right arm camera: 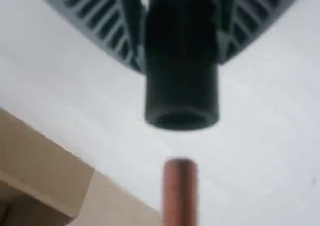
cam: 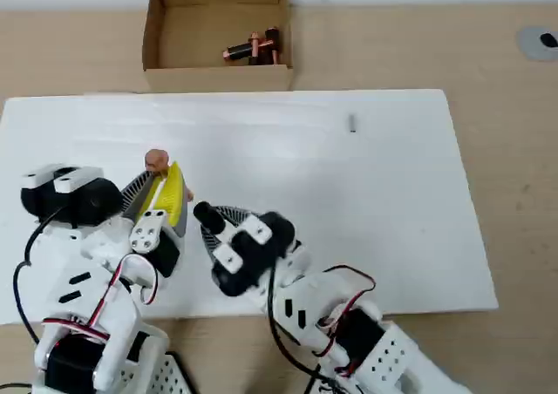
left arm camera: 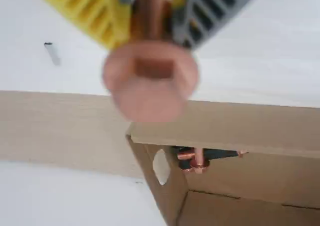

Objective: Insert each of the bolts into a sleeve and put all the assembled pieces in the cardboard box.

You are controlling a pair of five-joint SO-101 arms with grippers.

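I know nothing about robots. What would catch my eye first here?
Over a white sheet, the left gripper, part yellow, grips a copper bolt, and the right gripper close beside it holds a black sleeve. Beyond the sheet, a cardboard box already holds a few assembled pieces.

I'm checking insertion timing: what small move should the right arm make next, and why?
Probably ease the sleeve in the right gripper straight onto the bolt tip: its open end faces the copper shank, nearly in line, a gap apart, while the left gripper holds the bolt.
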